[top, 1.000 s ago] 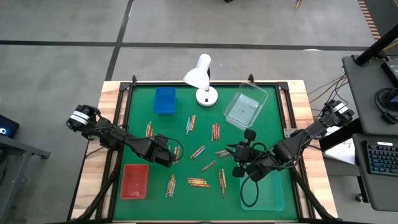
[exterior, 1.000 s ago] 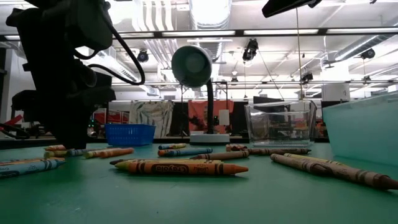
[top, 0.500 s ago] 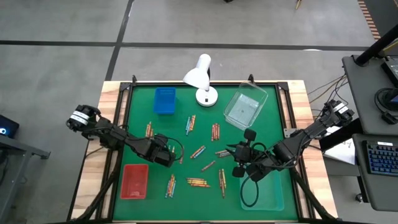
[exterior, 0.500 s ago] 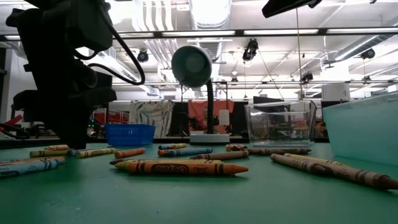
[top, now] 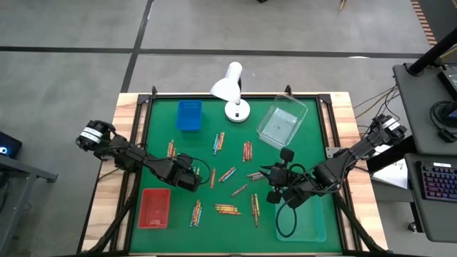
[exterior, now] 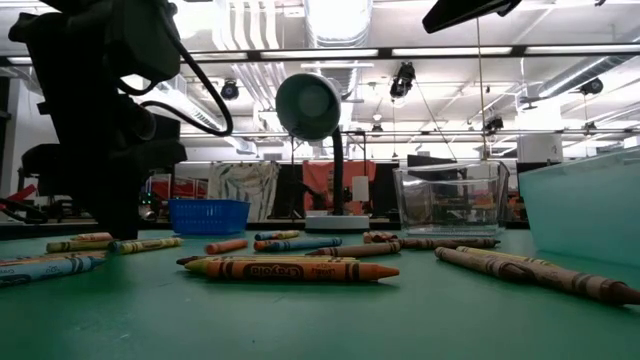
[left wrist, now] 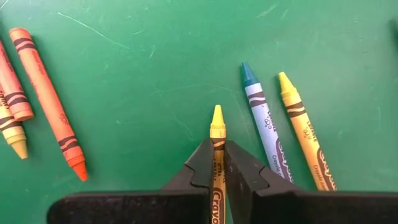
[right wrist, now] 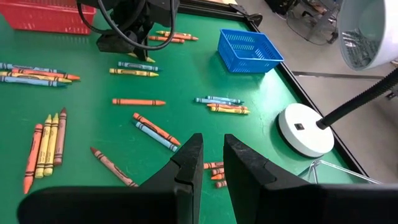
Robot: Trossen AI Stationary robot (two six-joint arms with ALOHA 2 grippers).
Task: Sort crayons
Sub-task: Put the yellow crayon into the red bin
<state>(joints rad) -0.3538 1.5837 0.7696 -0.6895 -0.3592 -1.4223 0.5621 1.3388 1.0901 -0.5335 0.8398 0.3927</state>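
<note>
Left gripper (left wrist: 218,163): jaws shut on yellow crayon (left wrist: 216,134), low over the tabletop (top: 300,146) beside the red tray (top: 154,208). Lift straight, clear of neighbouring crayons. Right gripper (right wrist: 209,163): slightly parted, empty, waiting.

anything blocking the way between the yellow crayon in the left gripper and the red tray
Nothing visible does. The left gripper is shut on the yellow crayon, and the red tray lies close by with only bare green mat between them.
</note>
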